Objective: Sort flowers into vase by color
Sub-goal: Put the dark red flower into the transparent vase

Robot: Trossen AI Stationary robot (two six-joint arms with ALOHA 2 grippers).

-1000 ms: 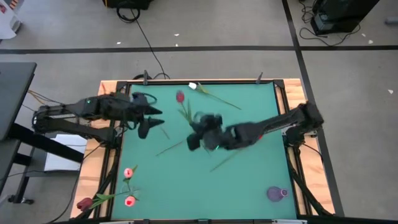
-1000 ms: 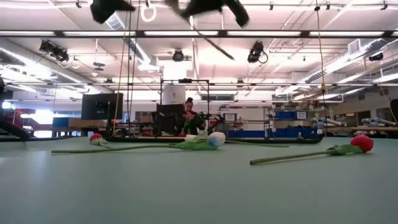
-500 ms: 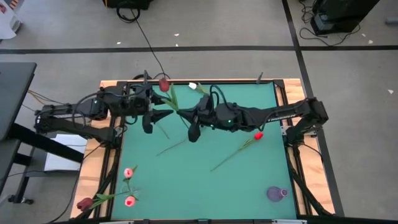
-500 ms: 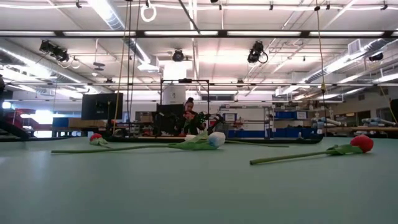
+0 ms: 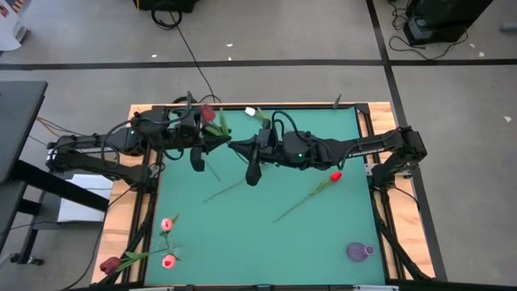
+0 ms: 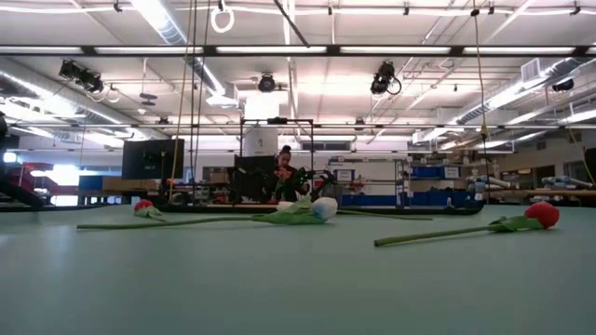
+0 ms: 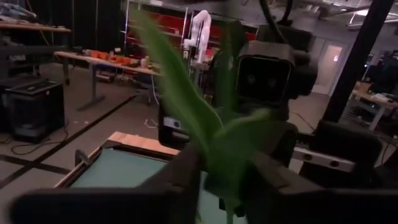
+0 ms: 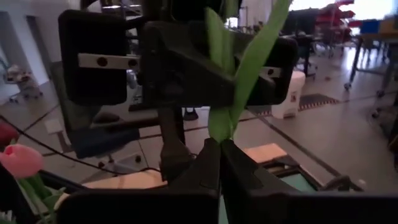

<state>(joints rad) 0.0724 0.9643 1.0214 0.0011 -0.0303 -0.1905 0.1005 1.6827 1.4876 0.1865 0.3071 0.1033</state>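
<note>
Green-stemmed dark red artificial tulip (image 5: pixel 211 112) hung above the green table (image 5: pixel 242 234); right hand (image 8: pixel 219 149) pinched its stem; left hand (image 7: pixel 222 163) closed around it too.

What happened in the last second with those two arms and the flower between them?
The right gripper carried the dark red tulip from mid-table toward the far left, meeting the left gripper, which closed in around its stem; the right is starting to open. The red tulip, white tulip, pink tulips and purple vase stayed put.
</note>
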